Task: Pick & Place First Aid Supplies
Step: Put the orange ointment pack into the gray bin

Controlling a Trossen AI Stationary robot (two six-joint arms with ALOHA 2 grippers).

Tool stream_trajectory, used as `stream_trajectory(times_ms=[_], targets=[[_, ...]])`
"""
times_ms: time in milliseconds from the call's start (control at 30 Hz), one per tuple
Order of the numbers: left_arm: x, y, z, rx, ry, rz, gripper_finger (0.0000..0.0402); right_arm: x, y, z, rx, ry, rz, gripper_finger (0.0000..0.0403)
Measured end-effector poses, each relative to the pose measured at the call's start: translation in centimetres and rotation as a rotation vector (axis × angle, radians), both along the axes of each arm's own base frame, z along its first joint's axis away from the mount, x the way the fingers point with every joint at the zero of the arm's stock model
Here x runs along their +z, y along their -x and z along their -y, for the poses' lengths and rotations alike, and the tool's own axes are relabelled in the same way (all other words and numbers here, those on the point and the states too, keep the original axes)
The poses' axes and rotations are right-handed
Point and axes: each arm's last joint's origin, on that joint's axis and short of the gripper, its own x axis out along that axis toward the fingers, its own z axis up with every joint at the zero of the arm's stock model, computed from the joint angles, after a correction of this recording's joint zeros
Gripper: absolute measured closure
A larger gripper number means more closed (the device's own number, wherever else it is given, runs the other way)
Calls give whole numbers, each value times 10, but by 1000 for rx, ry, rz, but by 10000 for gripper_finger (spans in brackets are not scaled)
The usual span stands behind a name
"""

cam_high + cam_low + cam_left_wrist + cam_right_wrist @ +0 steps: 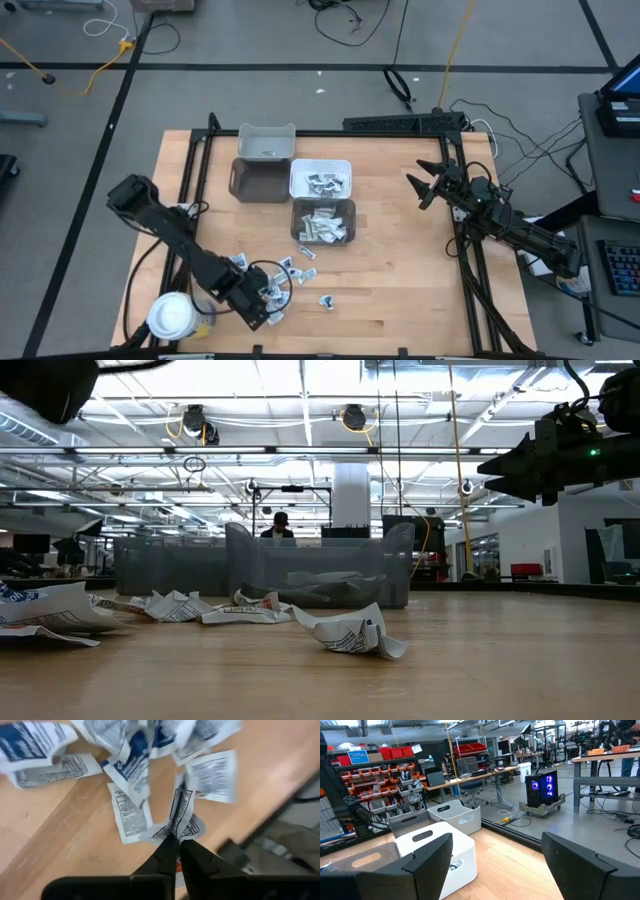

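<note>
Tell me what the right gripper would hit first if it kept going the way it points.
Probably the white bin: the right gripper, jaws wide open, faces it across bare table in the right wrist view. The grey bin sits just beside it, so depth leaves some doubt.

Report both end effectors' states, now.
Left end effector: closed on a paper packet.
Right end effector: open, holding nothing.
</note>
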Motion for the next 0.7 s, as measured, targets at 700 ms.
stream_trajectory(times_ms=[700], targets=[[-24, 9, -7, -203, -16, 0, 396, 0, 0, 0, 0, 0, 0, 105]])
